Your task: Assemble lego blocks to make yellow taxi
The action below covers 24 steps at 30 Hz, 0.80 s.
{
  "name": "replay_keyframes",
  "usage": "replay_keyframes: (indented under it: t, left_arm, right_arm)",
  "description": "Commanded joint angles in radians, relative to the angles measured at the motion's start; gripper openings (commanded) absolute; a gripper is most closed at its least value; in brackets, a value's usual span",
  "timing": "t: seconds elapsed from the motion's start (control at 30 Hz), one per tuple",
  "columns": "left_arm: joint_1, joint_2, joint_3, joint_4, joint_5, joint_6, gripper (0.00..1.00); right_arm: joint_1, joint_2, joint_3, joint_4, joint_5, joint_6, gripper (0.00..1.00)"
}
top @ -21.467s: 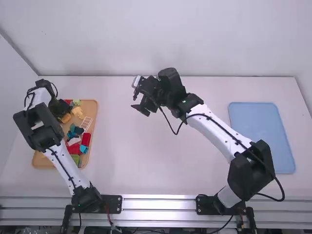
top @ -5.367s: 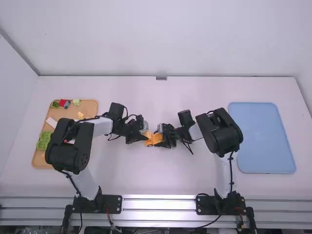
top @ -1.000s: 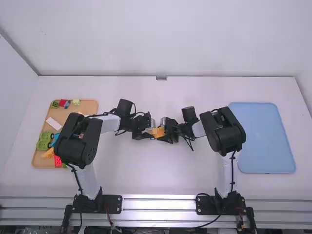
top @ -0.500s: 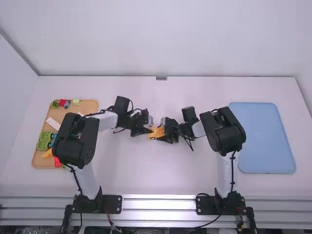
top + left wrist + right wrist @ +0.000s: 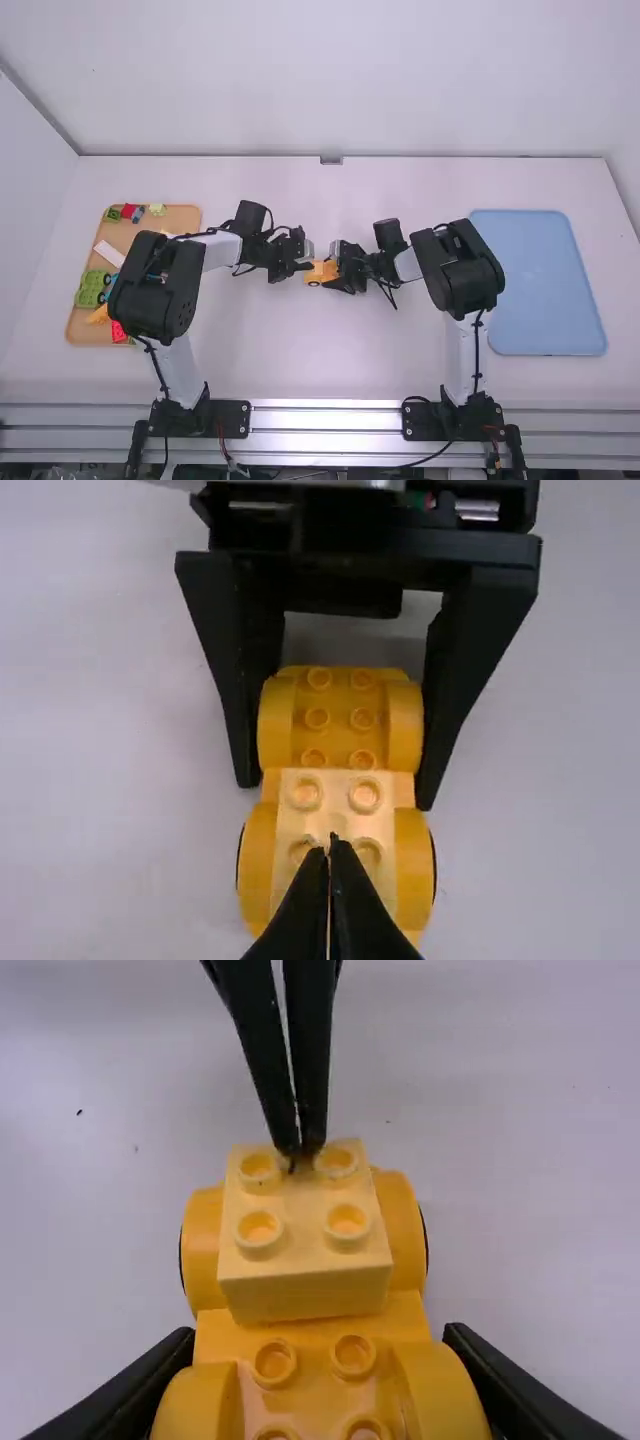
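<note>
Yellow car [image 5: 320,271], long axis L-R; pale block [image 5: 304,1262], twd L hand [image 5: 307,265]

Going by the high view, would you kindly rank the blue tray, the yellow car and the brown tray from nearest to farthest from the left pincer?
1. Yellow car: right at the left pincer's closed tips, between the arms.
2. Brown tray: on the table's left side.
3. Blue tray: on the table's right side, beyond the right pincer.

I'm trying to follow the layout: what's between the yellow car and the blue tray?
The high view shows the right arm there, its tool gripping the yellow car.
</note>
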Motion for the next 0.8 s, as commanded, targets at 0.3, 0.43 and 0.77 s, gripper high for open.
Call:
replay_keyframes:
  t: [0.3, 0.43, 0.77]
  left_arm:
    - [-0.071, 0.073, -0.009, -0.006, -0.090, 0.008, 0.02]
    - [-0.088, 0.073, -0.010, -0.016, -0.202, -0.029, 0.02]
    - [-0.080, 0.071, -0.006, -0.078, -0.341, -0.062, 0.02]
  right_arm:
    - [0.004, 0.017, 0.007, -0.013, 0.024, 0.016, 0.62]
    - [0.004, 0.017, 0.007, -0.013, 0.024, 0.015, 0.62]
    - [0.004, 0.017, 0.007, -0.013, 0.024, 0.015, 0.62]
